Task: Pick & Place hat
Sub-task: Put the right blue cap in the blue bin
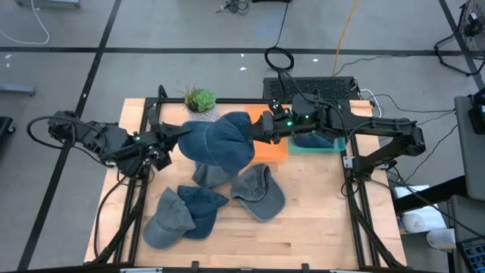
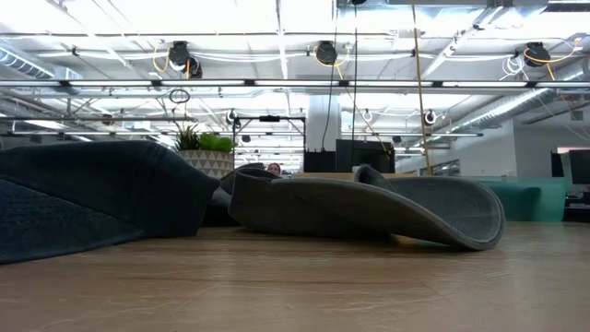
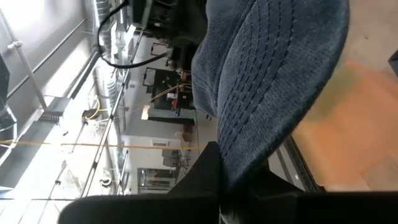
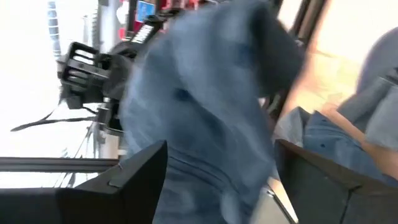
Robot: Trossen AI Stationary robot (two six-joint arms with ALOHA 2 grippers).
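A: What does the high view give?

B: A blue hat (image 1: pixel 220 142) is held up over the middle of the wooden worktop (image 1: pixel 318 212), stretched between both arms. The left tool (image 1: pixel 180 136) is clamped shut on its left edge. The right tool (image 1: pixel 258 130) meets its right side, beside an orange mat (image 1: pixel 273 150) and a teal tray (image 1: pixel 322 144). Other caps (image 1: pixel 259 191) lie nearer the front, and a potted plant (image 1: pixel 200 101) stands at the back.

A: And the low view?

B: Only a grey cap (image 2: pixel 387 210) lying flat and a dark cap (image 2: pixel 83 198) to its left; the plant (image 2: pixel 205 152) is behind them.

A: Left wrist view?

B: The stitched brim of the hat (image 3: pixel 273 81) runs into the closed fingers (image 3: pixel 205 180).

A: Right wrist view?

B: The fingers (image 4: pixel 134 177) stand wide apart with hat (image 4: pixel 205 118) fabric between them; I cannot tell whether they grip it.
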